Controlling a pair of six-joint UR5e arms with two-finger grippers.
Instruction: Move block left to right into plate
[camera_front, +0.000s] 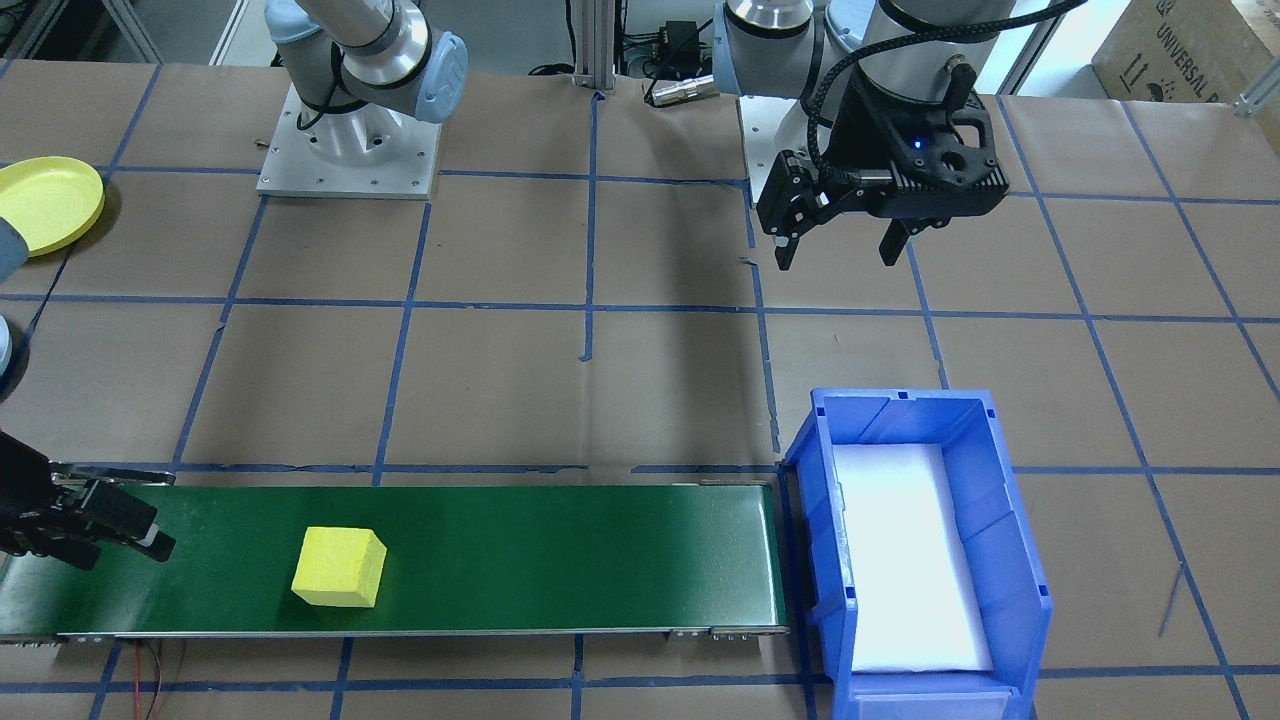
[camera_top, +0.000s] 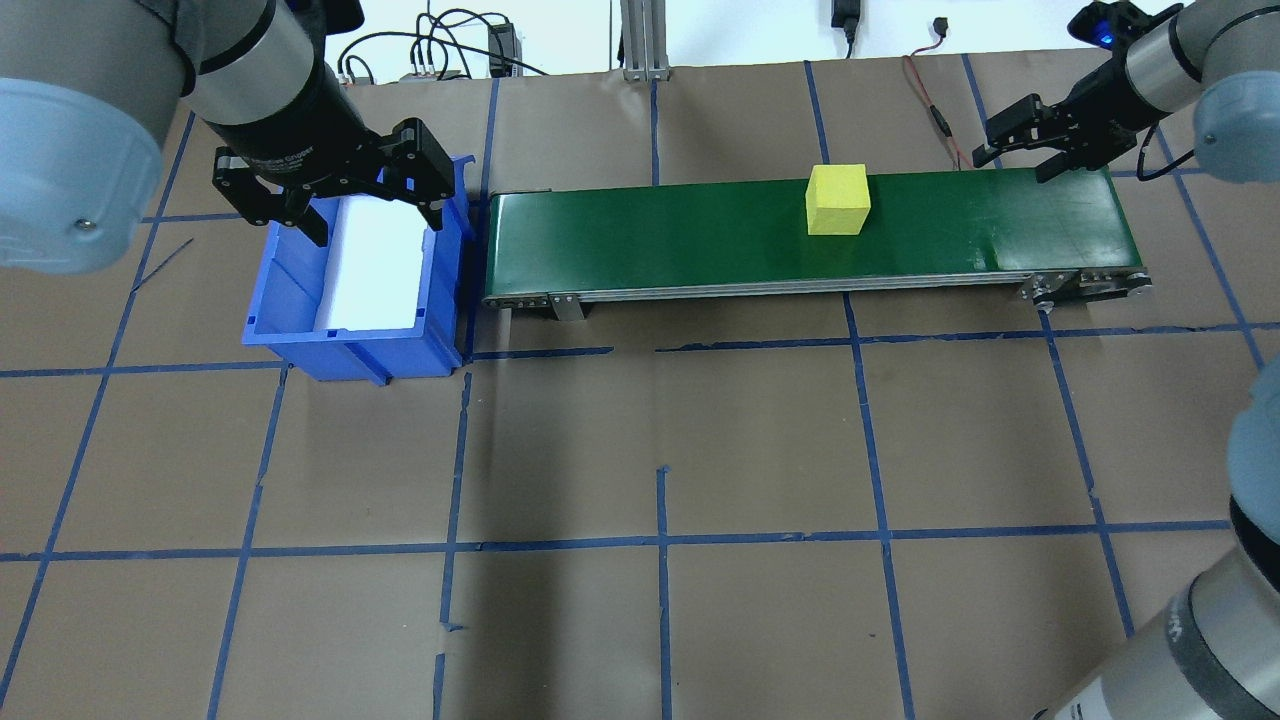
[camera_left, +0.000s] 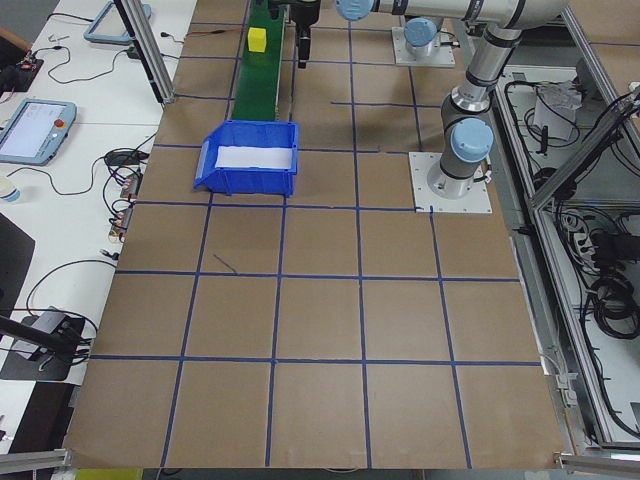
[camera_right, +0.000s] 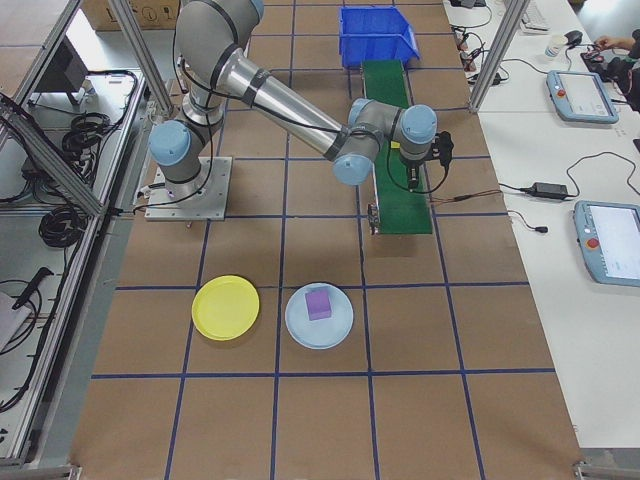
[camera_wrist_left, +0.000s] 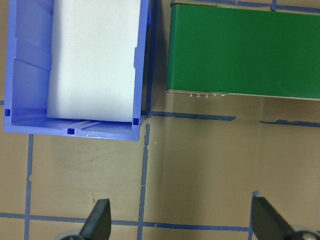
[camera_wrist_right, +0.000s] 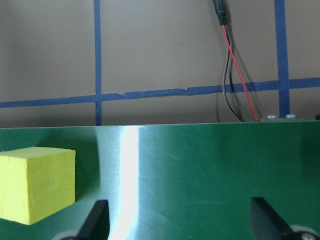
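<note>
Front-facing view: yellow block (camera_front: 339, 568), a matte foam-looking cube with sharp edges, sits on the green conveyor belt (camera_front: 560, 560) at lower left of frame, apart from the right gripper (camera_front: 125, 535), which hangs low over the belt's left end, mostly cut off by the frame edge. Yellow plate (camera_front: 45, 203), round with raised rim, partly visible at upper left edge, nothing on the part that shows. Left gripper (camera_front: 838, 248) at upper right, jaws spread wide, holding nothing, above bare table behind the blue bin (camera_front: 1010, 560). Overhead view: block at upper centre-right on the belt; right gripper (camera_top: 1020, 158) at upper right over the belt's end, fingers parted, nothing between them; left gripper (camera_top: 370, 215) at upper left over bare table beside the bin, parted and empty. Left side view: block is a small yellow spot at top centre on the belt. Right side view: plate at lower left of centre on the table, just beside a pale blue plate (camera_right: 318, 316) carrying a purple block (camera_right: 318, 303); both well apart from the belt. Left wrist view: bin upper left, belt upper right, fingertips (camera_wrist_left: 100, 220) wide apart at bottom. Right wrist view: block at lower left on the belt, outside the wide-set fingertips (camera_wrist_right: 97, 217).
</note>
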